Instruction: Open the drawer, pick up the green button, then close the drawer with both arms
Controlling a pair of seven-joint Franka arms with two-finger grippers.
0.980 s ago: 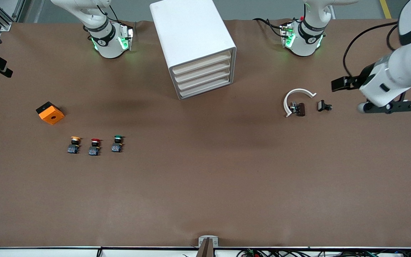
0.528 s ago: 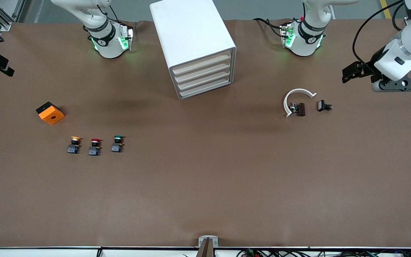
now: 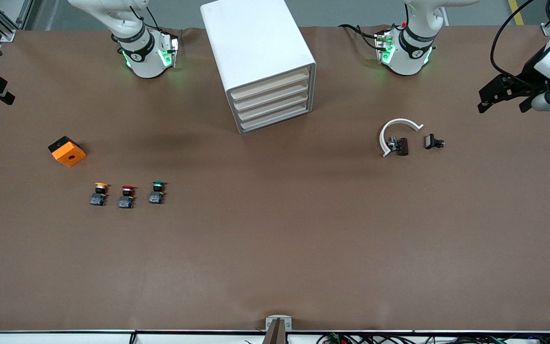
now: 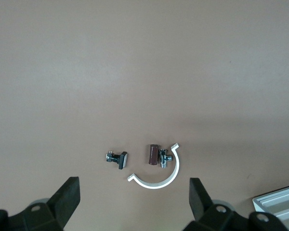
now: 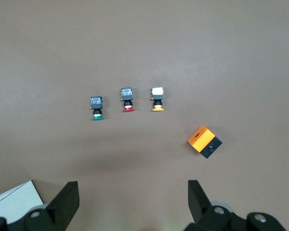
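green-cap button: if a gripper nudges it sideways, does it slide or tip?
The green button already lies on its side, so it probably can't tip. Its round cap may let it pivot or roll slightly rather than slide straight. Being small, it likely shifts at a light touch, perhaps toward the red button beside it.

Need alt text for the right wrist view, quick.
The open right gripper hangs high over brown table, holding nothing. Below lie three small push buttons in a row, green-capped, red-capped, orange-capped, beside an orange-and-black box.

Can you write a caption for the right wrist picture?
Open right gripper above three buttons and an orange box.
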